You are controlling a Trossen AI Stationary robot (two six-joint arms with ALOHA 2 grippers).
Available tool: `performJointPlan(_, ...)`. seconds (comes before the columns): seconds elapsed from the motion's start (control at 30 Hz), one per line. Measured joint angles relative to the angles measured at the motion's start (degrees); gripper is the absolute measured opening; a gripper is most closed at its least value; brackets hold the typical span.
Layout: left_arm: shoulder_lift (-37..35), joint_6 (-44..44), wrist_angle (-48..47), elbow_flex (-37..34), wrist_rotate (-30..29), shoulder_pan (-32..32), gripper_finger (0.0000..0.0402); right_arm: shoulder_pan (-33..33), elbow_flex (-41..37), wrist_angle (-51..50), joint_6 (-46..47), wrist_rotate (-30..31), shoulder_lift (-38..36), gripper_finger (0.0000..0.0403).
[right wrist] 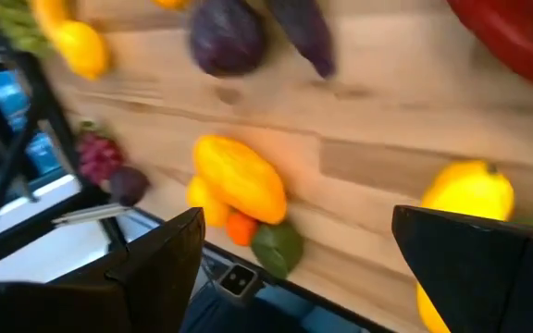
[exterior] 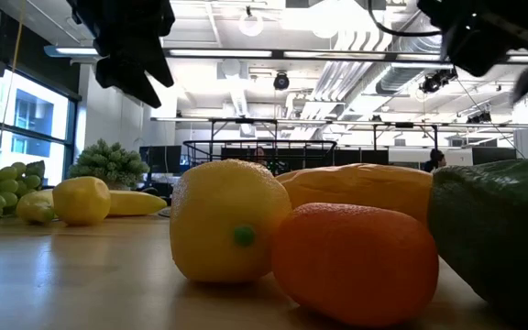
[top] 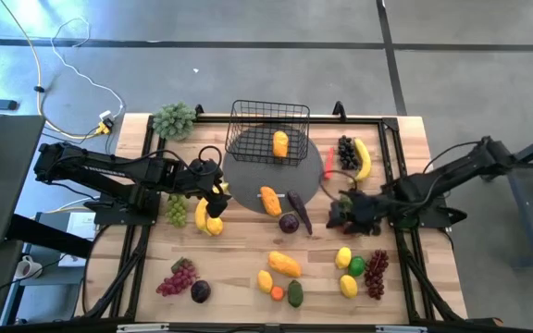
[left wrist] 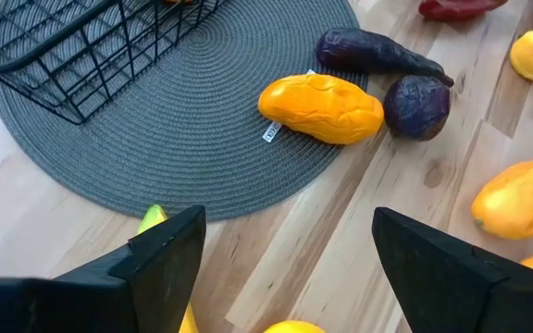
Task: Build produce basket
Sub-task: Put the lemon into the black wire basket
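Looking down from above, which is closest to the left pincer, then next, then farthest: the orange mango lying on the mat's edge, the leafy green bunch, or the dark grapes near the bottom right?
1. Orange mango, just right of the left pincer, on the mat's edge.
2. Leafy green bunch, at the table's top-left corner.
3. Dark grapes, far over at bottom right.

round grey mat (top: 315, 172), leafy green bunch (top: 173, 120), wooden table (top: 239, 268)
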Motion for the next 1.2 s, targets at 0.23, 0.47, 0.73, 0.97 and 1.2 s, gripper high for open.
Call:
performJointPlan(0.23, 0.00, 1.66, 0.01, 0.00, 0.00, 0.00, 0.0300, 6.00, 0.00, 1.03, 9.25, -0.81, 5.43, 0.0330)
performJointPlan(0.47, 0.02, 2.01, 0.01, 0.00, -0.01, 0.00, 0.0300, 8.50, 0.00, 1.31, 14.61, -1.54, 10.30, 0.0330)
performJointPlan(0.73, 0.02, 1.99, 0.01, 0.00, 0.00, 0.00, 0.0300, 8.62, 0.00, 1.31, 15.77, -4.64, 15.59, 0.0330)
performJointPlan(0.97, 0.02, 2.00, 0.01, 0.00, -0.01, -0.01, 0.0300, 8.62, 0.00, 0.85, 16.10, -5.96, 19.29, 0.0330)
performJointPlan(1.2, 0.02, 1.99, 0.01, 0.00, -0.01, 0.00, 0.0300, 8.62, 0.00, 0.50, 15.55, -6.49, 22.51, 0.0330)
